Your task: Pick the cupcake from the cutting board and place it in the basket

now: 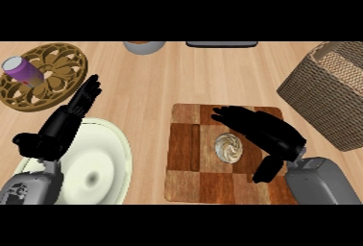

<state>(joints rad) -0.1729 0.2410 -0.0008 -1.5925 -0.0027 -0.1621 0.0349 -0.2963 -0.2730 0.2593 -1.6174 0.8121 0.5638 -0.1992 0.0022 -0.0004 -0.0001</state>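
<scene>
- Cupcake [228, 147] sits mid cutting board [186, 144], swirled top up; it is likely light, soft and easily crushed.
- Best taken low by its sides, not by the top.
- Right robot hand [273, 135] hovers open around it, nothing held.
- Left robot hand [60, 127] rests open, left.

I saw a pale counter [142, 86] of smooth, grained wood and a darker board [188, 158] of chequered wood. The basket [333, 96] looked like rough woven wicker. The plate [113, 149] shone, glossy as glazed ceramic. The left hand [60, 127] and right hand [266, 132] looked matt black.
</scene>
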